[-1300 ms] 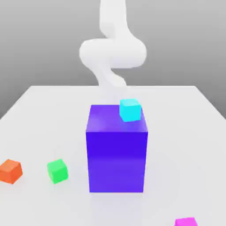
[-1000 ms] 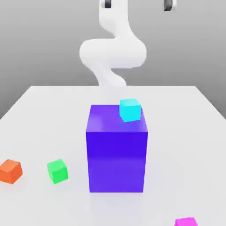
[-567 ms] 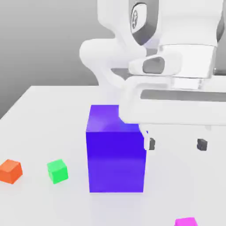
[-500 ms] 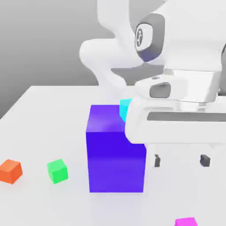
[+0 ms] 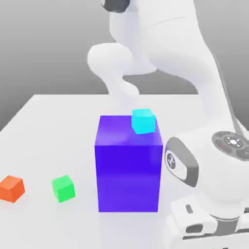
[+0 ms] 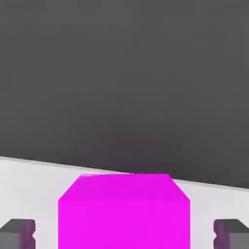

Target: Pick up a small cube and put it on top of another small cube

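The small cube (image 6: 124,214) is plain magenta and lies on the white table, seen close up in the hand view. My gripper (image 6: 124,233) straddles it. One dark fingertip (image 6: 18,232) stands on one side and the other fingertip (image 6: 232,232) on the opposite side, each with a gap to the cube's faces, so the gripper is open. In the exterior view, my white hand (image 5: 209,228) is low at the table's near edge on the exterior view's right, beside the big purple-blue block (image 5: 129,170).
A cyan cube (image 5: 143,121) sits on the block's top, at its far corner on the exterior view's right. A green cube (image 5: 63,188) and an orange cube (image 5: 11,188) lie on the white table (image 5: 48,126) at the exterior view's left.
The arm has swung in from above and come down at the near edge on the exterior view's right, over the magenta cube. The other cubes and the block have not moved.
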`<state>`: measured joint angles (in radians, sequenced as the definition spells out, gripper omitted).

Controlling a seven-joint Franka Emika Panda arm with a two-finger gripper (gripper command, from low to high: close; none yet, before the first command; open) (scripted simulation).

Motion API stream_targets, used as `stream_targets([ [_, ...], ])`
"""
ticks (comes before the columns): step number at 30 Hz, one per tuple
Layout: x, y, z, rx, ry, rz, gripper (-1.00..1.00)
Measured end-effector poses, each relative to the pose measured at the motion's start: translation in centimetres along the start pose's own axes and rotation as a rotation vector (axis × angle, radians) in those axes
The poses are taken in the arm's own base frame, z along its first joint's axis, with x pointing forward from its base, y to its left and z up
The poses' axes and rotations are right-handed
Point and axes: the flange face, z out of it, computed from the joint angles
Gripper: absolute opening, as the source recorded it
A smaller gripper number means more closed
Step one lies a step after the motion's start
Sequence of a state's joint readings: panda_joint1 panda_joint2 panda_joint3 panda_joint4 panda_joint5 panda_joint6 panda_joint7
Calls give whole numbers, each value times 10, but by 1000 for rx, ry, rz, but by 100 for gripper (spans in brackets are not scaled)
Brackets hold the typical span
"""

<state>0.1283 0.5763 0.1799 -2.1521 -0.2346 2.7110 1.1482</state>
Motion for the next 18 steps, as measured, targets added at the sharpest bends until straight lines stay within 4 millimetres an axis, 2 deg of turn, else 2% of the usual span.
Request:
stream_targets([
  [3,0,0,4,1,0,0,-100],
  [4,0,0,-1,1,0,0,-100],
  [8,3,4,-51,-1,1,11,-100],
  [10,23,37,-65,-12,8,104,-100],
  [14,64,128,-82,-32,22,357,-100],
  [18,84,225,-96,-39,27,629,-100],
])
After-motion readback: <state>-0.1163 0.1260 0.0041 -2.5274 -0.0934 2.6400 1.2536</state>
